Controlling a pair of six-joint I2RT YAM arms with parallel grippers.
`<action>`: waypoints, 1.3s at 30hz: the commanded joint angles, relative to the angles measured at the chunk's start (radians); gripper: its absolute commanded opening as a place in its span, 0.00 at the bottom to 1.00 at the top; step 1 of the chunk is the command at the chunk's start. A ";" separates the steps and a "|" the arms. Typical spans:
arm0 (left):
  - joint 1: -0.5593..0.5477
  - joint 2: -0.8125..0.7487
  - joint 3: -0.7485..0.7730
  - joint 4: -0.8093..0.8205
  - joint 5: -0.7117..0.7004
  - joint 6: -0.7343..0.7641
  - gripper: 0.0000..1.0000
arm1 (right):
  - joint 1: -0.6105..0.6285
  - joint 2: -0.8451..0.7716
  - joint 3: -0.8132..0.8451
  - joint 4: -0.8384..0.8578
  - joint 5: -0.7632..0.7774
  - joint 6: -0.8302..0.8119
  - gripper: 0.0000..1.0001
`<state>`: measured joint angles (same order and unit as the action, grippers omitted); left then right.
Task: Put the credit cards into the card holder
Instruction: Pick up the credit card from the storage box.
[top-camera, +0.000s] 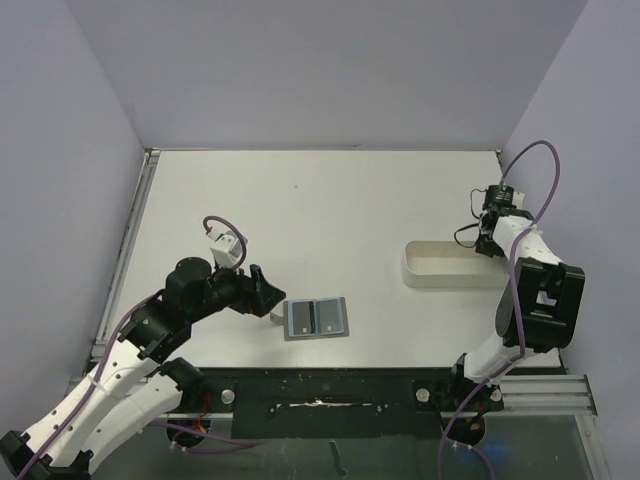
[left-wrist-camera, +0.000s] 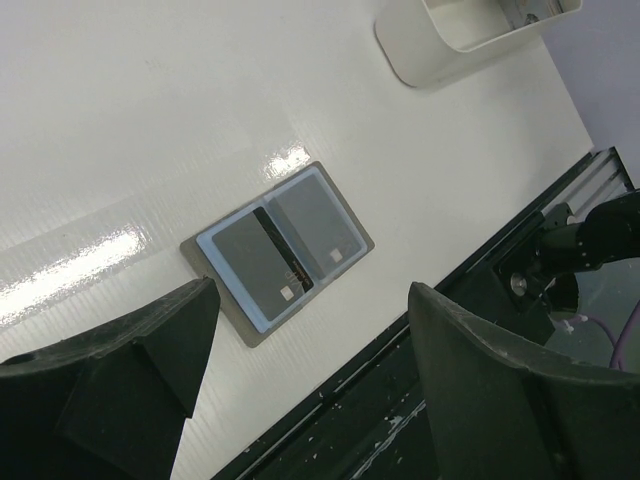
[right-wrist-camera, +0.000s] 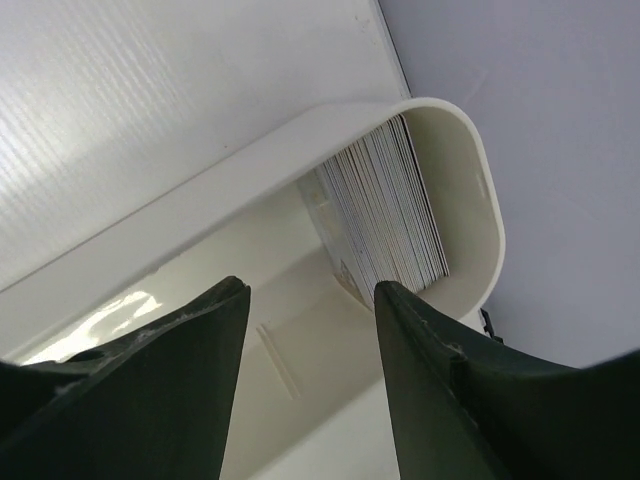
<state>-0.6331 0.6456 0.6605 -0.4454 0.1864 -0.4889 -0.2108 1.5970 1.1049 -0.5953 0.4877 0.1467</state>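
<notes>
My right end effector (right-wrist-camera: 312, 290) hangs over the 3 o'clock end of the white tray (top-camera: 445, 281). Its jaws are apart and nothing is between them. In its wrist view, the stack of credit cards (right-wrist-camera: 385, 210) stands on edge against the tray's rounded end, at about 1 o'clock from my fingertips and just beyond them. The stack's thickness runs roughly across that view, the same way my jaws close. I judge the next move to be a shift toward 1 o'clock and down, not a big turn.

My left end effector (top-camera: 264, 292) is spread wide and empty, high over the counter (top-camera: 330, 210). The card holder (top-camera: 316, 318) lies open and flat just beside it, at 4 o'clock in the top view, with its long axis running 9 to 3. Two dark cards (left-wrist-camera: 250, 262) show against its blue lining.

So my right arm is nearer the stack and my left is nearer the card holder, which lies well apart from the tray, toward 8 o'clock.
</notes>
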 joint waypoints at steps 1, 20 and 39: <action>-0.008 -0.031 0.012 0.024 -0.025 0.011 0.75 | 0.000 0.058 0.016 0.074 0.095 -0.029 0.53; -0.012 -0.055 0.014 0.016 -0.067 0.010 0.77 | -0.010 0.106 -0.019 0.113 0.191 -0.155 0.32; -0.012 -0.050 0.011 0.020 -0.067 0.010 0.78 | -0.003 0.094 0.009 0.089 0.210 -0.171 0.09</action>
<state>-0.6407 0.5987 0.6605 -0.4465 0.1230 -0.4889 -0.2146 1.7123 1.0767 -0.5171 0.6712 -0.0280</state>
